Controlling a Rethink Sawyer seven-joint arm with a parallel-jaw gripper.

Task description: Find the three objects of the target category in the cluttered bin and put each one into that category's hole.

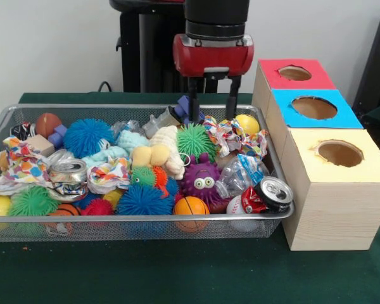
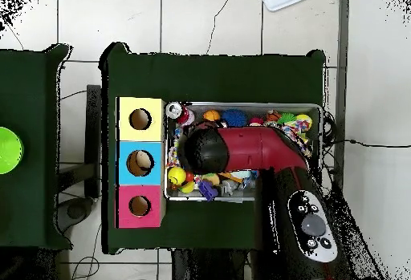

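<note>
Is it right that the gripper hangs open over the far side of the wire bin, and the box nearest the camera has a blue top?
Not quite. The front view shows the nearest box has a yellow top; blue is the middle one. The gripper does hang open over the far side of the wire bin.

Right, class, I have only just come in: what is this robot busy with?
A red and black arm holds its pincer open and empty above the far side of the wire mesh bin, which is packed with toys, cans and paper wads. One crinkly plastic bottle lies near the bin's box end. The red-topped hole has nothing in view inside it.
</note>
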